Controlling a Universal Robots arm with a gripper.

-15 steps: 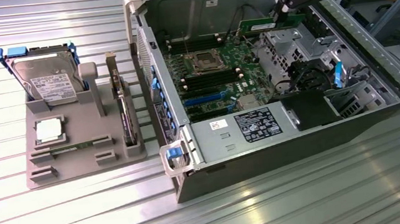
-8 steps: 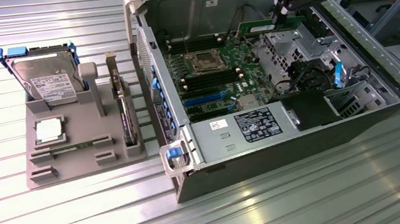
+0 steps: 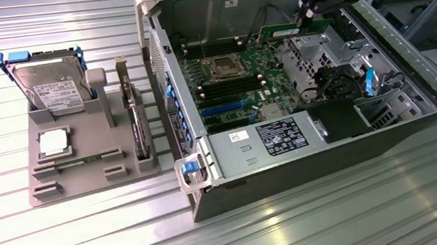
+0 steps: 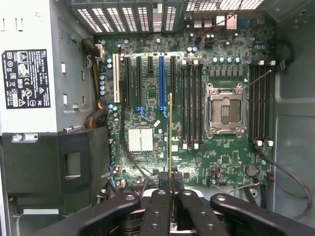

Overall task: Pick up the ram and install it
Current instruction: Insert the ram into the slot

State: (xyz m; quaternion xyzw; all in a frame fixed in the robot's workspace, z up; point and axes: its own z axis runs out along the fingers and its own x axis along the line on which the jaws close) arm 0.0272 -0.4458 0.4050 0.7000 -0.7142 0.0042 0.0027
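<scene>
The ram (image 3: pixel 286 30) is a thin green stick held above the open computer case (image 3: pixel 307 192), near its far wall. My gripper (image 3: pixel 306 17) is shut on the ram near its middle. In the wrist view the ram (image 4: pixel 170 132) shows edge-on as a narrow strip reaching out from between my black fingers (image 4: pixel 158 206). It hangs over the motherboard (image 4: pixel 147 167) between the blue expansion slot (image 4: pixel 161 83) and a bank of black memory slots (image 4: pixel 192 103). It touches no slot. My gripper (image 4: pixel 170 189) clamps it on both flat faces.
The open processor socket (image 4: pixel 225 109) lies beside the memory slots, with a second slot bank (image 4: pixel 261 103) beyond. A power supply (image 3: pixel 269 138) fills the case's near side. A grey tray (image 3: pixel 47 192) on the exterior view's left holds a hard drive (image 3: pixel 51 91), a processor chip (image 3: pixel 54 141) and an expansion card (image 3: pixel 135 116).
</scene>
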